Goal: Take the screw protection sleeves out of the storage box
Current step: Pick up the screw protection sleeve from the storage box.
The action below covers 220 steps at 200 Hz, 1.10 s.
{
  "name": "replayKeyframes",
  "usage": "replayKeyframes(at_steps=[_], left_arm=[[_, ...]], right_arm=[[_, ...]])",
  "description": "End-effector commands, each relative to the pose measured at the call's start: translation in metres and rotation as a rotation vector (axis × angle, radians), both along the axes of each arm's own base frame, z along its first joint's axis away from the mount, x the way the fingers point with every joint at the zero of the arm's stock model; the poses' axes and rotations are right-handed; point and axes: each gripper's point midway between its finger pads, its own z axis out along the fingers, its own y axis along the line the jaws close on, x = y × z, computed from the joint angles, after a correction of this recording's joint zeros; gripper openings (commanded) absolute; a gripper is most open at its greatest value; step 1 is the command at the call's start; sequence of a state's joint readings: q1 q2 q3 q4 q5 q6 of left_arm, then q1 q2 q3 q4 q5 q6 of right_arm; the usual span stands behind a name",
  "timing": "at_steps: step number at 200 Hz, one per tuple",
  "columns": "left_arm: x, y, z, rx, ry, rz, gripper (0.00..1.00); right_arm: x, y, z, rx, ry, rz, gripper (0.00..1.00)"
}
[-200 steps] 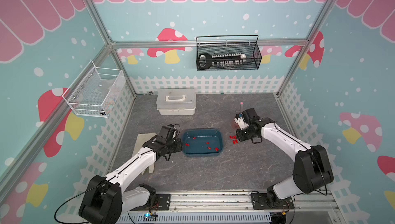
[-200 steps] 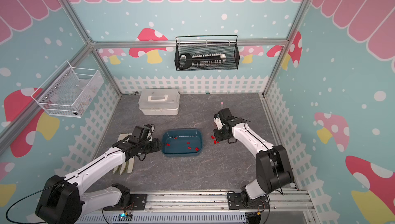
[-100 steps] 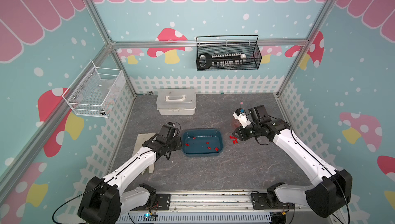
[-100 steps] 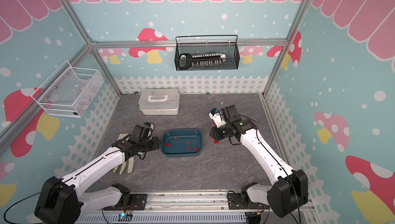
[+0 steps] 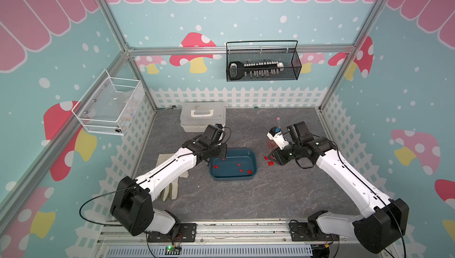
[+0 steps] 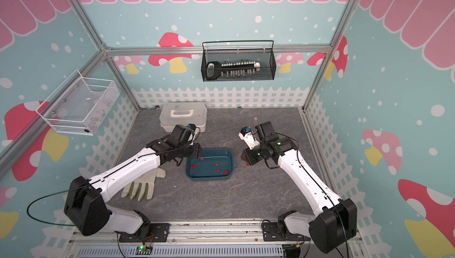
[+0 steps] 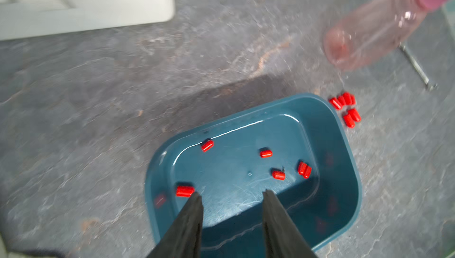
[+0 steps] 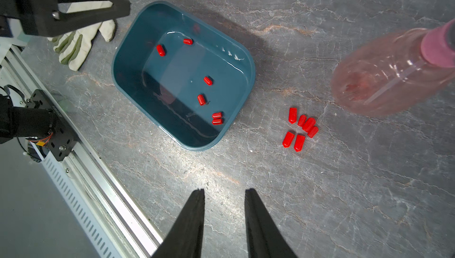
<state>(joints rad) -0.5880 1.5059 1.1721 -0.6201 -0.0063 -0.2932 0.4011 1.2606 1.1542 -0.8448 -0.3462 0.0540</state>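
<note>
A robotics lab's staged test cell, where I work: my white arms (image 5: 172,168) bolted to a metal rail (image 5: 246,229), inside an aluminium frame (image 5: 160,51) hung with mushroom-print panels (image 5: 194,45) and picket-fence trim (image 5: 236,96).

I see six screw protection sleeves (image 8: 208,80) lying in the storage box (image 5: 231,178); six more sit on the worktop (image 5: 246,200) just right of it, the bottle (image 8: 384,77) farther right and behind, the case (image 5: 203,118) behind it, the glove (image 6: 141,185) left

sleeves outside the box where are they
Right wrist view: six screw protection sleeves cluster on the table off the storage box's right end, near the pink bottle.
</note>
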Motion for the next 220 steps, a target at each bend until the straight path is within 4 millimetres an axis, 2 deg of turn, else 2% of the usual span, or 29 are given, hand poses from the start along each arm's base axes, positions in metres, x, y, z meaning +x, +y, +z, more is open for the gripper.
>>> replayKeyframes(at_steps=[1,28,44,74,90,110,136,150,156,159,171,187,210,212,220], left_arm=[[-0.006,-0.003,-0.013,0.152,0.041,-0.121,0.42],[-0.002,-0.008,-0.027,0.184,0.085,-0.136,0.42],[-0.002,-0.004,-0.034,0.202,0.101,-0.106,0.42],[-0.001,0.012,-0.032,0.217,0.081,0.01,0.41],[-0.002,0.017,-0.026,0.197,0.067,0.065,0.41],[-0.001,0.03,-0.019,0.131,0.062,0.162,0.4],[0.002,0.059,-0.014,0.001,0.086,0.307,0.4],[0.002,0.075,-0.011,-0.061,0.094,0.369,0.4],[0.0,0.076,-0.01,-0.087,0.098,0.374,0.4],[0.003,0.085,-0.008,-0.1,0.097,0.403,0.4],[0.001,0.097,-0.008,-0.141,0.112,0.442,0.41],[-0.002,0.108,-0.016,-0.202,0.15,0.475,0.41],[-0.007,0.119,-0.036,-0.24,0.211,0.499,0.41],[-0.007,0.118,-0.037,-0.244,0.215,0.498,0.41],[-0.009,0.118,-0.044,-0.255,0.231,0.498,0.41]], right_arm=[[-0.005,-0.004,0.003,-0.009,-0.033,0.009,0.32],[-0.006,-0.006,0.01,0.001,-0.063,-0.004,0.32],[-0.007,-0.003,0.011,0.024,-0.065,0.004,0.32],[-0.011,0.021,0.018,0.142,-0.042,0.085,0.32],[-0.011,0.034,0.017,0.147,-0.033,0.136,0.32],[-0.01,0.058,0.016,0.1,-0.031,0.23,0.34],[-0.007,0.097,0.005,0.008,-0.043,0.386,0.43],[0.0,0.116,-0.002,-0.009,-0.025,0.449,0.4],[0.002,0.122,-0.003,-0.004,-0.009,0.471,0.4],[0.003,0.124,-0.004,-0.004,-0.001,0.483,0.39],[0.008,0.138,-0.007,0.003,0.006,0.523,0.38],[0.017,0.157,-0.01,-0.016,-0.019,0.566,0.38],[0.027,0.183,-0.012,-0.051,-0.066,0.621,0.37],[0.03,0.187,-0.022,-0.063,-0.052,0.628,0.37],[0.03,0.196,-0.026,-0.078,-0.061,0.65,0.36]])
